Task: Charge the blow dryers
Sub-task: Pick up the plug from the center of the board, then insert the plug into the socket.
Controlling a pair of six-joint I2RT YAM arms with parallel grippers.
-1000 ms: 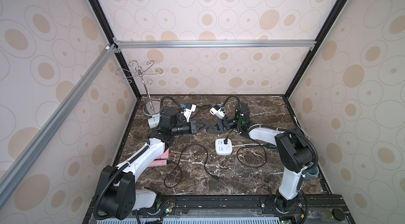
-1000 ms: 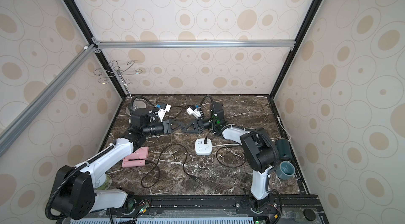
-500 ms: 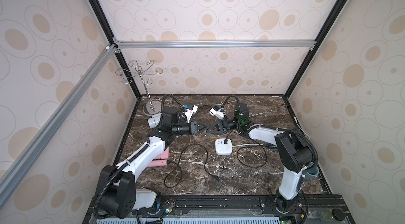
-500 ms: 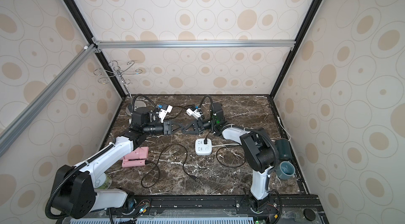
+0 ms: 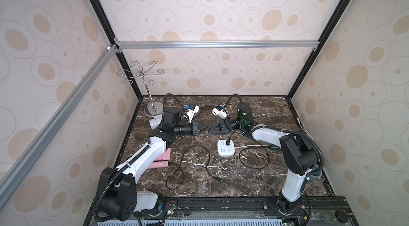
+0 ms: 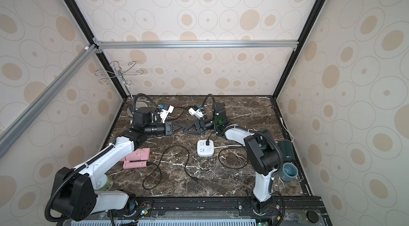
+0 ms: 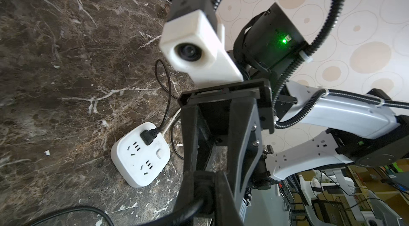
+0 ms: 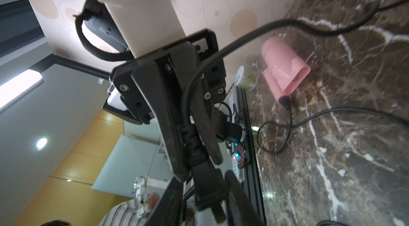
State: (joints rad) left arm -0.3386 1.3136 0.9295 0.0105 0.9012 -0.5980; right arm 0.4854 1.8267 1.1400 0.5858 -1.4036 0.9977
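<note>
Spreading beneath both arms is a dark, white-veined marble counter (image 5: pixel 243 176), boxed in by walls (image 5: pixel 210 3) papered with beige ovals and framed by black and aluminium rails (image 5: pixel 217 44). Both arms are reaching nearly level, well above the far half, meeting tip to tip. The left end effector (image 5: pixel 204 128) is pinching a black plug cord (image 8: pixel 190 139) at its ribbed collar. The right end effector (image 5: pixel 212 130) is facing it, jaws standing parted on either side of the cord's end. A white power strip (image 5: pixel 226 148), one black plug (image 5: pixel 228 142) seated in it, is sitting near the right end effector, toward that arm's base. The pink blow dryer (image 6: pixel 139 155) is lying well back from the left end effector, beside its forearm. The white blow dryer (image 5: pixel 154 123) is peeking out behind its wrist. The dark green blow dryer (image 6: pixel 285 149) is lying far back from the right end effector, by that arm's elbow.
</note>
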